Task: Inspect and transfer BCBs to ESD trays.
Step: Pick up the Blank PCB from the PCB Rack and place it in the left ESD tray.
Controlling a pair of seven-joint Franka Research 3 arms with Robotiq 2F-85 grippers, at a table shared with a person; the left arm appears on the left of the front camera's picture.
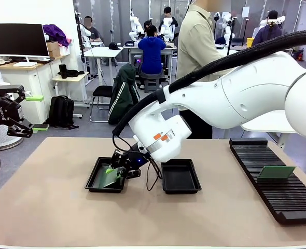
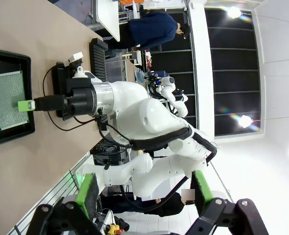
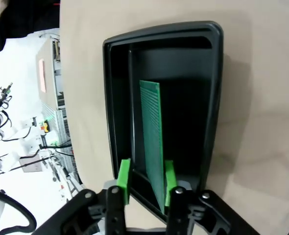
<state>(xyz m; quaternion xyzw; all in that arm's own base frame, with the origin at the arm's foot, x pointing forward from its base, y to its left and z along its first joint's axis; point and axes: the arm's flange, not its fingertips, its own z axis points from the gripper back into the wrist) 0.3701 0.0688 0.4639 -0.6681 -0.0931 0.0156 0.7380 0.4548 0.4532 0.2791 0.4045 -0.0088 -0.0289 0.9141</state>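
A black ESD tray (image 1: 96, 182) sits left of centre on the table, with a green BCB (image 1: 112, 179) leaning inside it. My right gripper (image 1: 113, 171) reaches into this tray. In the right wrist view the BCB (image 3: 152, 132) stands on edge in the tray (image 3: 210, 98), between the gripper's (image 3: 147, 179) green pads. It rests against one pad (image 3: 170, 180) and a gap separates it from the other, so the jaws stand open. A second tray (image 1: 180, 177) lies to the right. My left gripper (image 1: 10, 111) hangs open at the far left, fingers (image 2: 88, 193) spread.
A long black ribbed rack (image 1: 269, 189) runs along the table's right side with another green board (image 1: 276, 172) standing in it. A person (image 1: 197, 41) stands behind the table. My right arm's cable (image 1: 152, 179) loops between the two trays.
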